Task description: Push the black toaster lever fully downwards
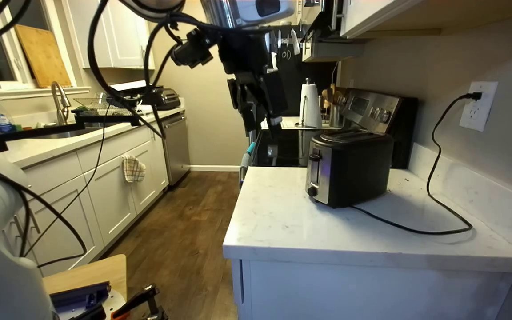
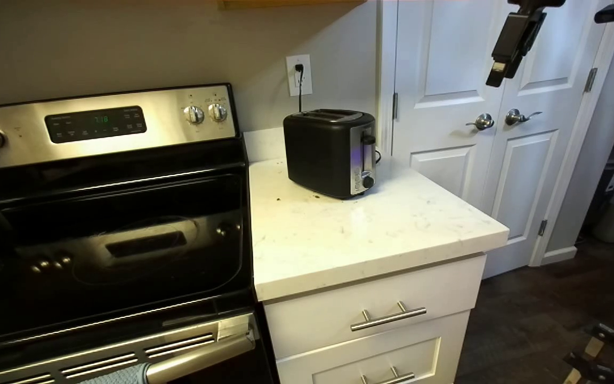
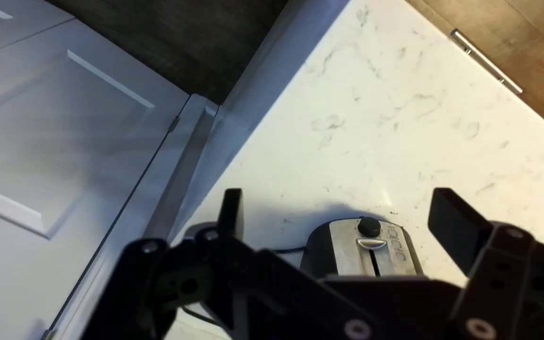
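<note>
The toaster (image 1: 360, 166) stands upright on the white counter, with black sides and a silver end face, in both exterior views (image 2: 317, 154). The black lever (image 1: 315, 157) sits at the top of its vertical slot; it also shows raised in an exterior view (image 2: 369, 140). In the wrist view the toaster (image 3: 317, 255) is partly covered by the gripper body, and the lever is hidden. My gripper (image 3: 337, 200) is open and empty, its fingers wide apart. It hangs in the air above the toaster's height, off its silver end (image 1: 263, 126), touching nothing.
A round black dial (image 3: 369, 227) sits below the slot. The black cord (image 1: 416, 231) runs over the counter (image 1: 274, 213) to a wall outlet (image 1: 478, 106). A stove (image 2: 126, 213) adjoins the counter. A cabinet (image 1: 398, 18) hangs above. White doors (image 2: 445, 69) stand beyond.
</note>
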Controlling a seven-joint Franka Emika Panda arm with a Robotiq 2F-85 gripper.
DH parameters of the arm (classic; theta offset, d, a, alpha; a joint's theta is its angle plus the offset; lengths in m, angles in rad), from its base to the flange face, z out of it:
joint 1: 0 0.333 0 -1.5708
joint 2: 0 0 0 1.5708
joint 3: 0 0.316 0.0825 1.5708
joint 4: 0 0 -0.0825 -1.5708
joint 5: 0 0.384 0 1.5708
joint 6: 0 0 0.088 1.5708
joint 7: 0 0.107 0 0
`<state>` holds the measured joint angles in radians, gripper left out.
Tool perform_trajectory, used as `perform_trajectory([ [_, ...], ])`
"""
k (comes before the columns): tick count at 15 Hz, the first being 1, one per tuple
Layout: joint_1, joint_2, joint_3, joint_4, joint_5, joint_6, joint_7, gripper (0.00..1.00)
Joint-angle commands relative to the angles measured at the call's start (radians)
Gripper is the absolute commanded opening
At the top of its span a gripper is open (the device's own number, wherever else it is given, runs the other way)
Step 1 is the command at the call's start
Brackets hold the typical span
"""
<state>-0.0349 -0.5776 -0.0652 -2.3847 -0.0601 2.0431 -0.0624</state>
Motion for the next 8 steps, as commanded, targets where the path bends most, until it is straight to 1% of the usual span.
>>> perform_trajectory([
  [1, -0.008, 0.091, 0.041, 0.037, -0.009, 0.095, 0.074, 1.00],
  [5, 0.004, 0.240, 0.083, 0.115, 0.000, 0.211, 0.138, 1.00],
  [8, 0.006, 0.358, 0.109, 0.200, -0.010, 0.254, 0.185, 1.00],
])
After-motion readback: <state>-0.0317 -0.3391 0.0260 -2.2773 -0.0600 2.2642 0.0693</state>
